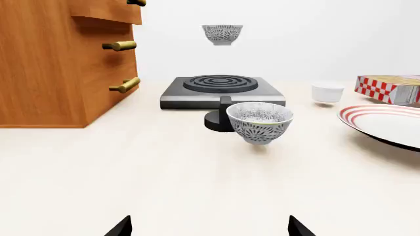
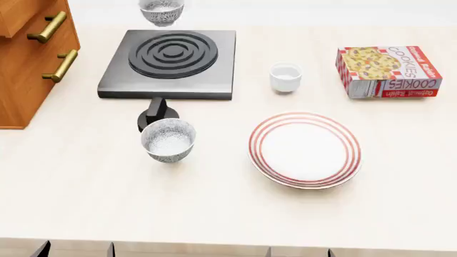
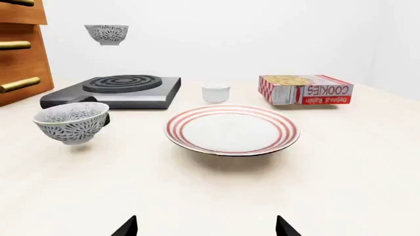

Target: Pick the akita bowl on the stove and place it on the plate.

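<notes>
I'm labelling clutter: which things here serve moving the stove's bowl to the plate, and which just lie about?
Job: stove; akita bowl over its far edge; plate.
Lying about: second patterned bowl by the knob; white cup; cookie box; wooden drawers.

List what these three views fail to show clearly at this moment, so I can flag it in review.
- Left gripper and right gripper: only the fingertips show at the frame edge of each wrist view, apart and empty; the arms are out of frame.
- Wooden cabinet: cut off by the head view's left and top edges.
- Far akita bowl: its rim is cropped by the head view's top edge.
- Cookie box: cut by the left wrist view's edge.
</notes>
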You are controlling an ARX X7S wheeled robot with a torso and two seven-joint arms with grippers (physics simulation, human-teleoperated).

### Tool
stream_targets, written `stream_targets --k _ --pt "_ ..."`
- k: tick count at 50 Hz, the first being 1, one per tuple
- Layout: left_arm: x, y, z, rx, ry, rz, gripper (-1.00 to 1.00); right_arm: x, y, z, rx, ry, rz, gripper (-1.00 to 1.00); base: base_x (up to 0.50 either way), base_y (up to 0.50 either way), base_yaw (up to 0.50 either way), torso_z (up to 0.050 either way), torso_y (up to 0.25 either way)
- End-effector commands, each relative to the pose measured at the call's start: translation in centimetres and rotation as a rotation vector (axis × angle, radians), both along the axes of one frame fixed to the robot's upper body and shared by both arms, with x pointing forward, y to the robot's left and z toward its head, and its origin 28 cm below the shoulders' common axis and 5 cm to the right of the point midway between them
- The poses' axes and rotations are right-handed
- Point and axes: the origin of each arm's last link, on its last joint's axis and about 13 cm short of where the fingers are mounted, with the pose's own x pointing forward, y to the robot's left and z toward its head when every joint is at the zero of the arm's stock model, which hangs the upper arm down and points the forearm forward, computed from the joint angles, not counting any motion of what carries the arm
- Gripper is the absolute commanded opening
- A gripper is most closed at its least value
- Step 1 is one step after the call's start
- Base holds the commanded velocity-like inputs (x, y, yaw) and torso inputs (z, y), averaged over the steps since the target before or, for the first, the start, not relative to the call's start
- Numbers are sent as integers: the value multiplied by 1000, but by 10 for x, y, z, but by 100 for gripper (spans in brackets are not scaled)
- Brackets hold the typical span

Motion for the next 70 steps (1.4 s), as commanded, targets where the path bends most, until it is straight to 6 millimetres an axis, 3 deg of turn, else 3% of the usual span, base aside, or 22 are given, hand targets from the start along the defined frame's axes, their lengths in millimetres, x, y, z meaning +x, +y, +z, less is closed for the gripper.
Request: stream_targets --k 1,20,21,22,40,43,54,64,70 --pt "0 0 1 4 0 -5 100 -1 1 3 -2 6 0 100 0 0 0 0 0" --pt "-1 -2 -2 59 3 -21 100 0 2 4 -2 10 7 100 0 0 0 0 0" --pt "-1 -1 -8 115 85 -31 100 -2 2 3 9 11 16 100 0 0 0 0 0" --pt "-1 -1 -2 59 4 -20 100 -1 2 4 -3 10 8 100 0 0 0 0 0" --pt "0 -2 -1 49 9 -18 100 1 3 7 -24 10 27 100 0 0 0 0 0" --pt "1 -2 -3 51 9 -19 100 0 3 14 -34 4 32 100 0 0 0 0 0" --pt "1 -1 -3 49 9 -16 100 19 15 74 -116 -89 72 100 0 0 0 0 0" --pt "0 -2 -2 47 9 -14 100 38 28 164 -112 -243 85 100 0 0 0 0 0" --pt "0 -2 -2 47 9 -13 100 48 25 209 -69 -281 44 100 0 0 0 0 0"
